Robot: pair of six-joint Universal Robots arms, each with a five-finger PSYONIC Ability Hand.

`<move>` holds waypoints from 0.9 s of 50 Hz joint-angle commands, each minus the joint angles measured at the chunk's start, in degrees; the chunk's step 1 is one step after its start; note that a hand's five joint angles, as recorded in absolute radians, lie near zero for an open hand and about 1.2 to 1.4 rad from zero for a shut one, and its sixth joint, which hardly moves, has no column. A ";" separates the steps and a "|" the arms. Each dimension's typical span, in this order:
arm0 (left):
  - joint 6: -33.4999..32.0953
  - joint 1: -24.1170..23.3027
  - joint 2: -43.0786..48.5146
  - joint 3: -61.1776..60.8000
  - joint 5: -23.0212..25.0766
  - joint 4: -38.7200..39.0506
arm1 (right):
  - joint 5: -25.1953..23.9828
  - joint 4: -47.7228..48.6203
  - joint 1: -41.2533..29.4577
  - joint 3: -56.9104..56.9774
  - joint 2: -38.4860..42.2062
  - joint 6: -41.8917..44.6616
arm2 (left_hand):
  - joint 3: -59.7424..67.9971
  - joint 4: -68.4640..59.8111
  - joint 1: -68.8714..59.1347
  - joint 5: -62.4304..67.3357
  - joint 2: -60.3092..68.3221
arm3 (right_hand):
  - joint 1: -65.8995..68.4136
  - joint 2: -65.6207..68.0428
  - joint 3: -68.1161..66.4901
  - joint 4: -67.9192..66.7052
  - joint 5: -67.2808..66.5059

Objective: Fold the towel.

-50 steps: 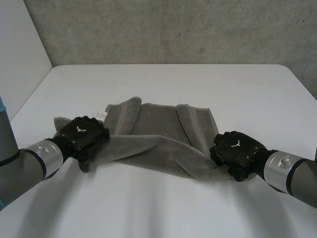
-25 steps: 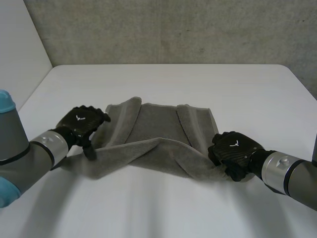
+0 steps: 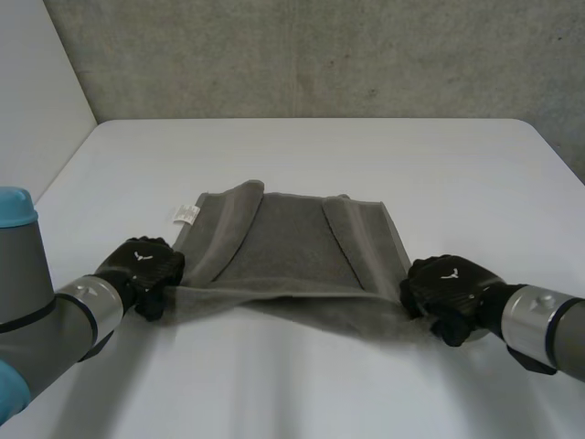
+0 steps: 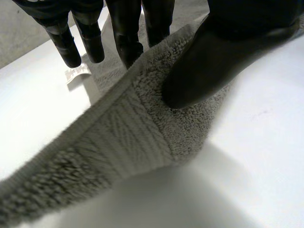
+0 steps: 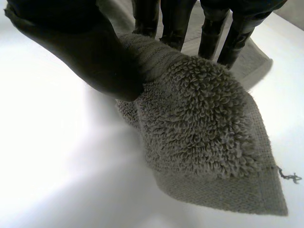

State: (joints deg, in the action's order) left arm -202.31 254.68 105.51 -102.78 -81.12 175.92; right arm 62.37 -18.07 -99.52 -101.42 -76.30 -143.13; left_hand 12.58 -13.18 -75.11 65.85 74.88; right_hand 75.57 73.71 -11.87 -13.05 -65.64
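While the towel (image 3: 292,247) spans them, left robot hand (image 3: 142,268) and right robot hand (image 3: 450,282) pinch its corners.

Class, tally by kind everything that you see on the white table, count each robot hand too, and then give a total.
grey towel: 1
white label at the towel's edge: 1
black hands: 2, the left hand and the right hand, each pinching a near corner of the towel
Total: 4

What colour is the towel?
The towel is a plain greyish brown; the head view shows it best.
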 commanded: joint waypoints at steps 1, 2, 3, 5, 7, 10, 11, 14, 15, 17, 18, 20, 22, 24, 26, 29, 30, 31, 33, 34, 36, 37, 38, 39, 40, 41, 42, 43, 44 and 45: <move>0.25 -0.14 -4.24 -2.68 -0.18 -2.16 | -0.76 -2.84 2.48 1.14 -3.41 -0.22 | -2.58 3.18 -4.89 4.15 5.12 | 4.43 6.29 1.87 3.05 -4.36; 0.25 -0.49 -5.48 -3.04 -0.18 -2.16 | -0.67 -2.50 2.48 1.14 -3.59 -0.22 | -2.58 3.18 -4.89 4.15 5.12 | 4.43 6.29 1.87 3.05 -4.36; 0.25 -0.50 -5.49 -3.04 -0.18 -2.16 | -0.67 -2.49 2.48 1.14 -3.59 -0.22 | -2.58 3.18 -4.89 4.15 5.12 | 4.43 6.29 1.87 3.05 -4.36; 0.34 -0.50 -6.55 -3.13 -0.18 -2.16 | -0.49 -1.88 3.01 1.23 -3.68 -0.13 | -2.58 3.18 -4.89 4.15 5.12 | 4.43 6.29 1.87 3.05 -4.36; 0.25 -0.41 -7.95 -3.31 -0.18 -2.16 | -0.23 -1.62 3.27 0.97 -3.59 -0.13 | -2.58 3.18 -4.89 4.15 5.12 | 4.43 6.29 1.87 3.05 -4.36; 0.17 0.20 -8.65 -4.18 -0.18 -2.16 | 0.12 -0.57 3.80 -0.44 -2.63 -0.04 | -2.58 3.18 -4.89 4.15 5.12 | -5.86 -4.00 1.87 3.05 5.93; 0.17 0.21 -8.66 -4.19 -0.18 -2.16 | 0.21 0.40 4.06 -1.49 -1.93 -0.04 | -2.58 3.18 -4.89 4.15 5.12 | -11.76 -9.91 1.87 3.05 11.83; 0.08 0.38 -8.66 -5.59 -0.18 -2.16 | 0.21 1.64 4.51 -2.64 -0.95 0.04 | -2.58 3.18 -4.89 4.15 5.12 | -16.70 -14.85 1.87 3.05 16.77; 0.08 0.38 -8.66 -6.20 -0.09 -2.16 | 0.21 2.77 4.94 -3.51 -0.34 0.04 | -2.58 3.18 -4.89 4.15 5.12 | -21.86 -20.01 1.87 3.05 21.93; 0.08 0.47 -8.66 -6.99 -0.09 -2.07 | 0.21 3.66 5.56 -4.22 -0.07 -0.04 | -2.58 3.18 -4.89 4.15 5.12 | -27.30 -25.44 1.87 3.05 27.37; 0.08 0.56 -8.57 -7.61 -0.01 -1.98 | 0.12 4.27 6.00 -4.66 0.01 -0.04 | -2.58 3.18 -4.89 4.15 5.12 | -30.46 -28.61 1.87 3.05 30.53; 0.08 0.64 -8.57 -7.96 0.26 -1.90 | 0.12 4.45 6.35 -5.01 -0.07 -0.13 | -2.58 3.18 -4.89 4.15 5.12 | -33.18 -31.33 1.87 3.05 33.26; 0.08 0.65 -8.57 -8.32 0.52 -1.90 | 0.12 4.36 6.70 -5.01 -0.60 -0.13 | -2.58 3.18 -4.89 4.15 5.12 | -40.55 -38.70 1.87 3.05 40.62; 0.08 0.65 -8.57 -8.49 0.79 -1.90 | 0.12 4.36 6.79 -5.01 -0.86 -0.22 | -2.58 3.18 -4.89 4.15 5.12 | -41.59 -39.73 1.87 3.05 41.66; 0.08 0.65 -8.92 -8.49 0.87 -1.90 | 0.12 4.36 6.88 -4.93 -0.95 -0.57 | -2.58 3.18 -4.89 4.15 5.12 | -42.43 -40.57 1.87 3.05 42.50; 0.08 0.91 -9.97 -8.58 0.96 -1.98 | -0.14 4.45 7.05 -4.84 -1.65 -2.84 | -2.58 3.18 -4.89 4.15 5.12 | -42.94 -41.09 1.87 3.05 43.01; 0.08 0.91 -9.97 -8.58 0.96 -1.98 | -0.31 4.54 7.40 -4.75 -2.18 -4.94 | -2.58 3.18 -4.89 4.15 5.12 | -42.94 -41.09 1.87 3.05 43.01; 0.08 1.00 -10.67 -8.58 0.96 -1.98 | -0.32 4.54 7.41 -4.75 -2.18 -4.97 | -2.58 3.18 -4.89 4.15 5.12 | -42.94 -41.09 1.87 3.05 43.01; 0.08 1.17 -11.38 -8.76 0.96 -1.98 | -0.67 4.71 7.93 -4.75 -2.36 -7.43 | -2.58 3.18 -4.89 4.15 5.12 | -42.94 -41.09 1.87 3.05 43.01; 0.16 1.17 -11.99 -8.84 0.96 -1.98 | -0.67 5.24 8.28 -4.84 -2.44 -9.78 | -2.58 3.18 -4.89 4.15 5.12 | -42.77 -40.92 1.87 3.05 42.85; 0.17 1.17 -12.60 -8.85 0.96 -2.07 | -0.93 5.77 8.37 -5.01 -2.45 -11.91 | -2.58 3.18 -4.89 4.15 5.12 | -42.77 -40.92 1.87 3.05 42.84; 0.17 1.17 -13.39 -8.93 0.96 -2.07 | -1.63 6.38 8.37 -5.27 -2.45 -13.91 | -2.58 3.18 -4.89 4.15 5.12 | -42.94 -41.09 1.87 3.05 43.01; 0.17 1.17 -13.40 -8.93 0.96 -2.07 | -2.50 6.65 8.46 -5.63 -2.36 -15.15 | -2.58 3.18 -4.89 4.15 5.12 | -42.94 -41.09 1.87 3.05 43.01; 0.17 1.26 -14.01 -9.02 0.96 -2.07 | -2.51 6.65 8.46 -5.63 -2.36 -15.16 | -2.58 3.18 -4.89 4.15 5.12 | -42.94 -41.09 1.87 3.05 43.01; 0.17 1.52 -14.63 -9.20 0.96 -2.07 | -3.12 6.73 8.64 -6.06 -2.36 -16.12 | -2.58 3.18 -4.89 4.15 5.12 | -43.11 -41.25 1.87 3.05 43.18; 0.17 1.52 -14.63 -9.20 0.96 -2.07 | -3.48 6.74 8.99 -6.24 -2.36 -16.74 | -2.58 3.18 -4.89 4.15 5.12 | -42.94 -41.09 1.87 3.05 43.01; 0.17 1.87 -15.24 -9.46 0.96 -2.07 | -3.48 6.74 8.99 -6.24 -2.36 -16.74 | -2.58 3.18 -4.89 4.15 5.12 | -42.94 -41.09 1.87 3.05 43.01; 0.17 1.88 -15.25 -9.46 0.96 -2.07 | -3.57 7.08 9.16 -6.42 -2.36 -16.83 | -2.58 3.18 -4.89 4.15 5.12 | -42.94 -41.09 1.87 3.05 43.01; 0.17 2.14 -15.68 -9.63 1.05 -2.07 | -3.57 7.09 9.16 -6.42 -2.36 -16.83 | -2.58 3.18 -4.89 4.15 5.12 | -42.94 -41.09 1.87 3.05 43.01; 0.17 2.40 -15.86 -9.81 1.05 -2.07 | -3.57 7.61 9.25 -6.59 -2.36 -16.92 | -2.58 3.18 -4.89 4.15 5.12 | -42.94 -41.09 1.87 3.05 43.01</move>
State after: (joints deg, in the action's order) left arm -202.15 256.15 91.37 -111.92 -80.14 173.86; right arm 59.75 -11.58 -90.82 -107.19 -78.75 -158.43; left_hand 12.58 -13.19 -75.28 65.86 74.89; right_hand 34.85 37.13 -11.87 -13.05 -23.68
